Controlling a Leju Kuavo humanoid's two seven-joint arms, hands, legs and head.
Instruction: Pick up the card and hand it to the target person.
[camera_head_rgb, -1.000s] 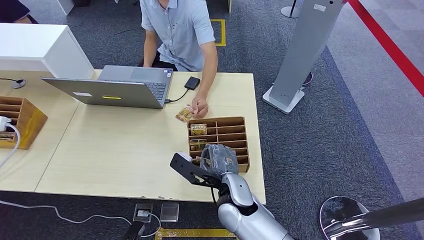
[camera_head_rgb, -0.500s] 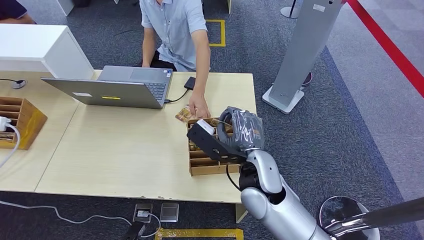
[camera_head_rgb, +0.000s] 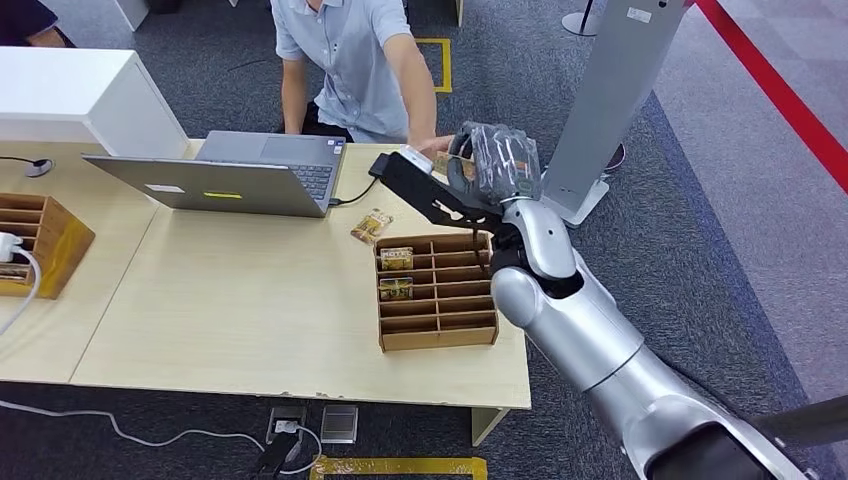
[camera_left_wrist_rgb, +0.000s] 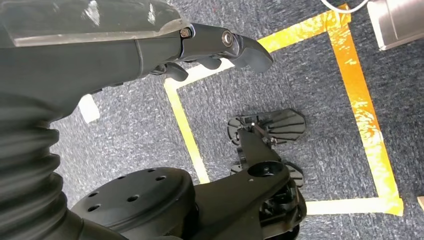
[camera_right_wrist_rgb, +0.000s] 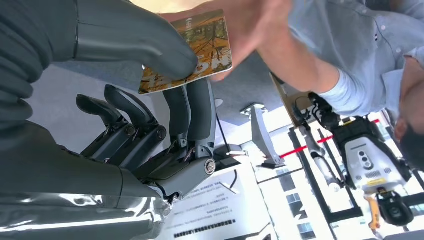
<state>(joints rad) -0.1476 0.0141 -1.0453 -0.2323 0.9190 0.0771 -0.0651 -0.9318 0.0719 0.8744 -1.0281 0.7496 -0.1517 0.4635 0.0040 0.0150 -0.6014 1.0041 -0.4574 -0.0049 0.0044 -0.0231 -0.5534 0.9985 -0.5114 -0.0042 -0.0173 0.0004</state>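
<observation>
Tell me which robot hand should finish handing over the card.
Right. The right robot hand already pinches the card, held up at the person's hand. The left robot hand hangs over the floor.

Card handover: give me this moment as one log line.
phase: handover | right hand: pinches card, raised toward person | person's hand: at card | left hand: hanging, holds nothing

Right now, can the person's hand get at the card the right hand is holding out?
Probably yes. The right hand pinches only one end of the card, its other end sticks out bare, and the person's hand is already at that end.
</observation>
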